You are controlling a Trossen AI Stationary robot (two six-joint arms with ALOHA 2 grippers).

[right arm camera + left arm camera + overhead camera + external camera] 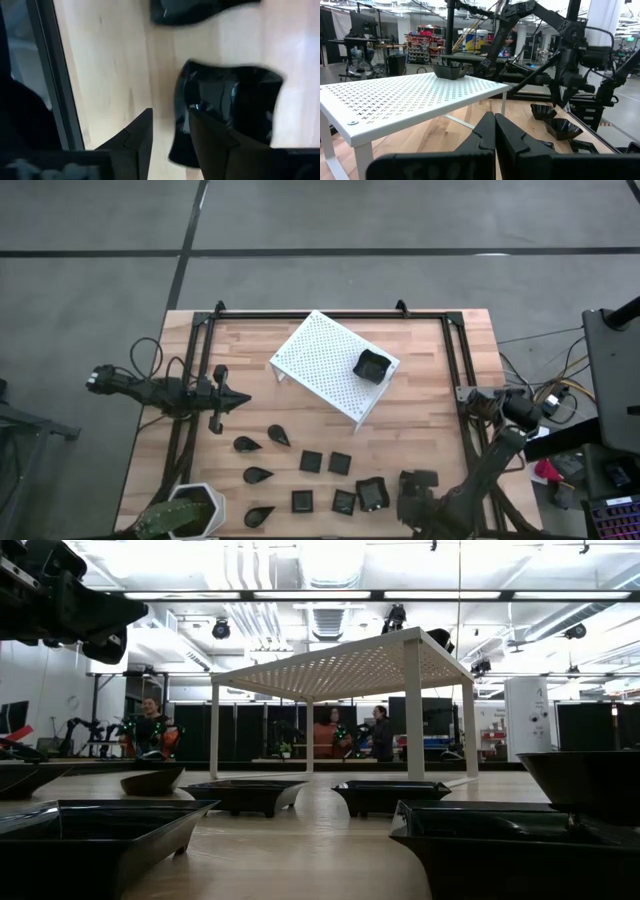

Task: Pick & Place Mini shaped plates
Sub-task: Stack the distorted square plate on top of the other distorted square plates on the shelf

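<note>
Several glossy black mini plates lie flat on the near half of the wooden table: teardrops [257, 475], small squares [311, 462] and a wavy-rimmed square [372, 494]. One more black dish [372, 364] sits on top of the white perforated rack [320, 360]. My right gripper [395, 498] is open at the table's near right, low over the wavy-rimmed plate [235, 100]. Its fingers stand either side of that plate's rim. My left gripper [240, 396] is shut and hovers at the left, pointing at the rack [410, 95]. My right gripper [170, 117] comes from above, pointing down, and straddles the wavy-rimmed plate's rim [181, 100]. One finger [210, 135] is over the plate's hollow and the other is outside it. The plate lies flat on the table. Whether a finger touches it I cannot tell.
A white hexagonal plant pot [195, 510] stands at the near left corner. A black frame rail [55, 75] runs along the table's edge beside my right gripper. Another plate [200, 10] lies close beyond the wavy one. The rack stands on legs in the far middle.
</note>
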